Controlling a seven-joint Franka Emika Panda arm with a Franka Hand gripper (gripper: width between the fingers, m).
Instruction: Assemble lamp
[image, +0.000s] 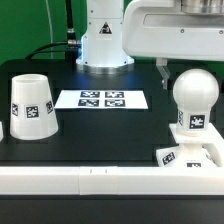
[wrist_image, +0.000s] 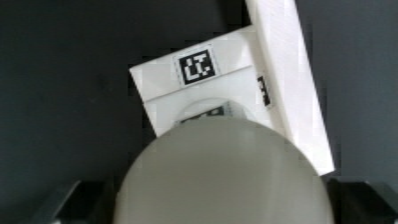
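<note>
The white ball-shaped bulb (image: 193, 95) stands upright at the exterior view's right, its tagged neck (image: 196, 122) pointing down, just over the flat square base (image: 183, 156). My gripper (image: 190, 75) comes down from above with a finger on each side of the ball and is shut on it. In the wrist view the bulb (wrist_image: 210, 165) fills the space between my fingers (wrist_image: 64, 203), and the tagged base (wrist_image: 199, 72) lies beyond it. The cone shade (image: 31, 104) stands on the table at the exterior view's left.
The marker board (image: 101, 99) lies flat at the middle back. A white wall (image: 90, 180) runs along the table's front edge and also shows in the wrist view (wrist_image: 288, 70) beside the base. The robot's pedestal (image: 103, 45) stands behind the board.
</note>
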